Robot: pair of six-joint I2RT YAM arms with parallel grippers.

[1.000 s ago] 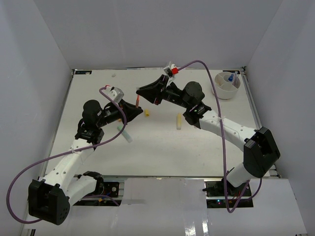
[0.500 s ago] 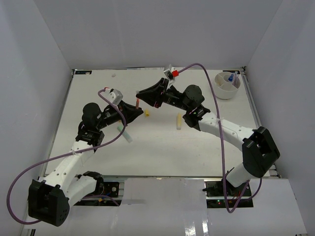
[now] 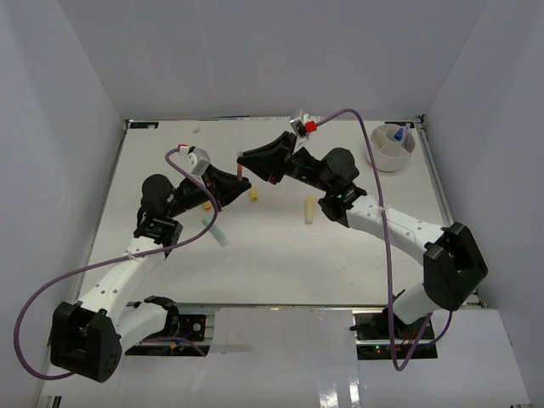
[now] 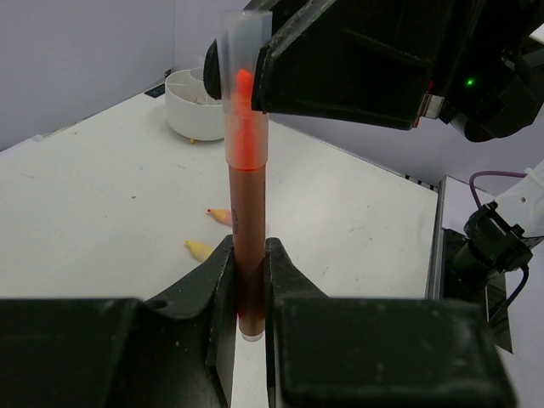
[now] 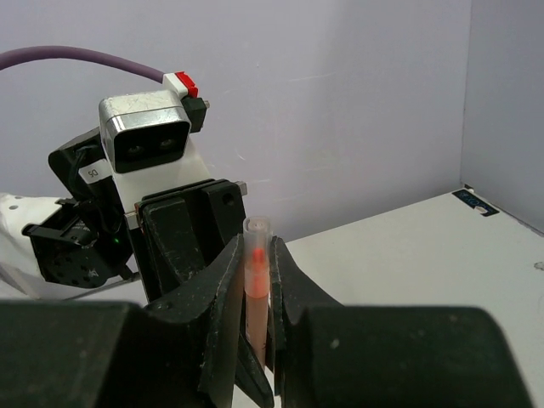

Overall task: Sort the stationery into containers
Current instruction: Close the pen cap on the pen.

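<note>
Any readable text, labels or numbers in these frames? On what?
"50", sideways and blurred, uncertain: white tag beside the camera on the other arm.
Dark sticker on the table: too small to read.
Pen: small dark mark, unreadable.

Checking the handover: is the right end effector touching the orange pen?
Touching: the right wrist view shows the right end effector with fingers pressed against both sides of the orange pen.

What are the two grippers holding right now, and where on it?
Both hold the same orange highlighter: the left gripper clamps its lower barrel, and the right gripper grips the clear-capped upper end.
</note>
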